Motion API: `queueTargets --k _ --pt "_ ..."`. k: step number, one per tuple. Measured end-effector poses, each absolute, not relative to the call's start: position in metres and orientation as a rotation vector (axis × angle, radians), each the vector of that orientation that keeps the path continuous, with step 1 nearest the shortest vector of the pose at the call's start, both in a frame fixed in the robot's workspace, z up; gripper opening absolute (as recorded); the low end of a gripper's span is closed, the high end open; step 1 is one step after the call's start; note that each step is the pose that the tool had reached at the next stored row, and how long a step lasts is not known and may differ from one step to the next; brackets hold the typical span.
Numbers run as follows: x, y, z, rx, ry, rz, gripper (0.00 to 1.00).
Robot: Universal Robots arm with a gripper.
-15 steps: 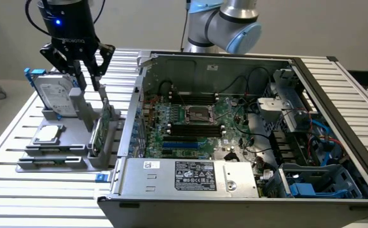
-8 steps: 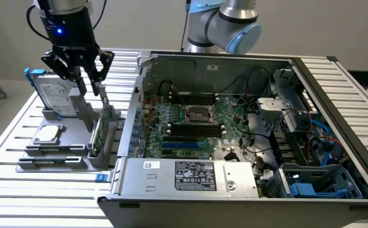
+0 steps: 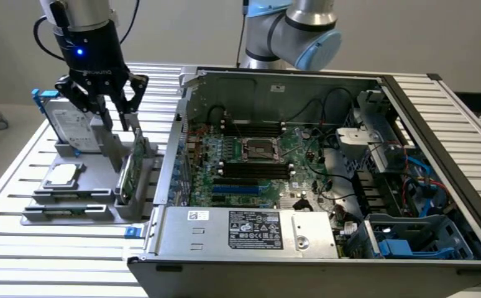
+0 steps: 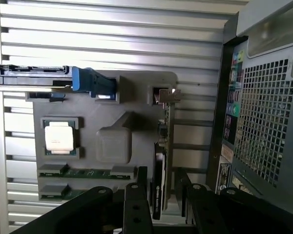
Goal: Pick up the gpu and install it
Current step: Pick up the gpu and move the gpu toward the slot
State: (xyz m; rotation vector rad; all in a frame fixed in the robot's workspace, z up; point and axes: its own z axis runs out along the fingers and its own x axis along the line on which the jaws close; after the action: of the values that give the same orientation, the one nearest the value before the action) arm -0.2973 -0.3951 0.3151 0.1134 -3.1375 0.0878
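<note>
GPU (image 3: 131, 169) is standing on its long edge in a slot of the grey holder (image 3: 83, 214), along the side of the holder nearest the open computer case (image 3: 224, 233). A narrow strip of slatted table (image 3: 25, 254) is showing between the holder's edge and the case wall. The gripper (image 3: 116, 121) is hanging directly over the card's upper edge with its jaws partly open, gripping nothing. Seen from the wrist, one black finger (image 4: 136, 207) is sitting on each side of the card, and a gap is showing on the green-board side. Sharing the holder, a hard drive (image 3: 68, 124) with blue rails is standing upright beside the gripper, a square silver chip (image 3: 64, 175) is lying flat in its pocket, and memory sticks (image 3: 66, 211) are lying along the front edge. The case is lying with its open side up, leaving the motherboard (image 3: 257, 161) exposed from above inside its metal rim
</note>
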Motion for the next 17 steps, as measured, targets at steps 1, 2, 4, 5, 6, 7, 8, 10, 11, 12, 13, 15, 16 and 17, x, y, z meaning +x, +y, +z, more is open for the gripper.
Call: queueTargets --k 1,2,4,5,6,7,8,10,11,12,13,15,16,17 --pt "-0.297 -0.395 0.313 0.127 -3.137 0.087 0.36" --pt "-0.297 -0.396 0.311 0.143 -3.136 0.087 0.36" --pt "-0.297 -0.396 0.308 0.176 -3.132 0.086 0.36" --pt "-0.297 -0.397 0.307 0.193 -3.13 0.085 0.36" --pt "-0.297 -0.397 0.305 0.21 -3.128 0.085 0.36" --pt "-0.297 -0.397 0.303 0.226 -3.126 0.084 0.36" --pt "-0.297 -0.398 0.301 0.24 -3.124 0.083 0.36" --pt "-0.297 -0.399 0.298 0.26 -3.121 0.083 0.36" --pt "-0.298 -0.399 0.296 0.264 -3.12 0.082 0.36" --pt "-0.299 -0.4 0.294 0.266 -3.12 0.083 0.36" --pt "-0.3 -0.401 0.292 0.267 -3.12 0.083 0.36" --pt "-0.302 -0.402 0.289 0.268 -3.12 0.082 0.36" --pt "-0.303 -0.403 0.287 0.268 -3.12 0.083 0.36" --pt "-0.303 -0.405 0.285 0.268 -3.12 0.082 0.36"
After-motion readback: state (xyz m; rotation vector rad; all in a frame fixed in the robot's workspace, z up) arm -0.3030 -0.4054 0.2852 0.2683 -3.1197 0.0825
